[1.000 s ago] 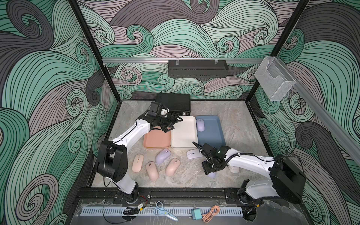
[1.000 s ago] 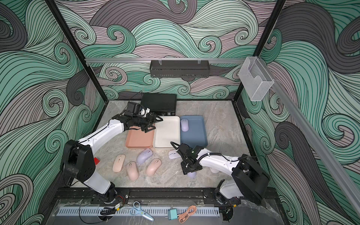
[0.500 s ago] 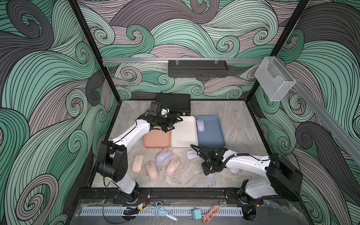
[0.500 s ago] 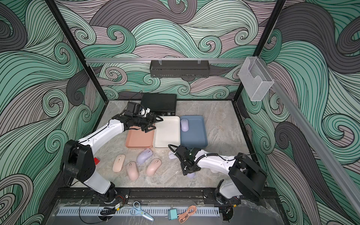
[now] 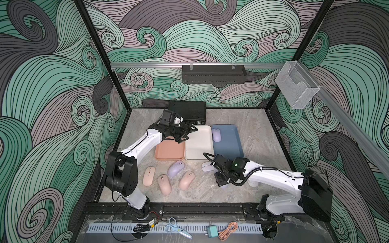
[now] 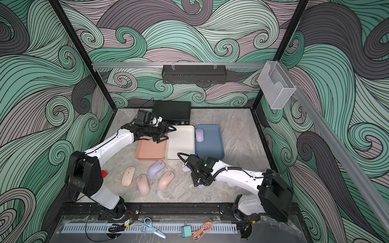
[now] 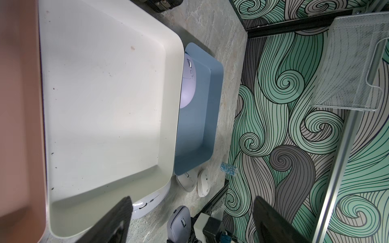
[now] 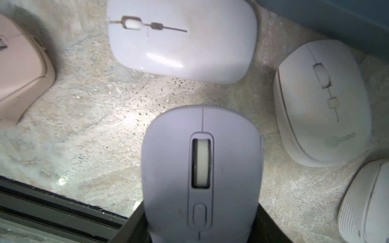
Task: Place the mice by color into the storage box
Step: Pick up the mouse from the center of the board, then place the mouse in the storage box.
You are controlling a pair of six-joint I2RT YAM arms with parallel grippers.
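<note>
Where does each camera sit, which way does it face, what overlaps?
Top views: high at the front, looking down and back over the table; left arm, right arm show whole.
Left wrist: above the white tray, facing the right wall; open left claw shows.
Right wrist: low, facing down on the lavender mouse gripped by the right claw.
Shared: both wrist views show that mouse.

txt: none legible | white mouse (image 8: 322,103): faint logo (image 8: 340,140), maybe letters, unreadable
</note>
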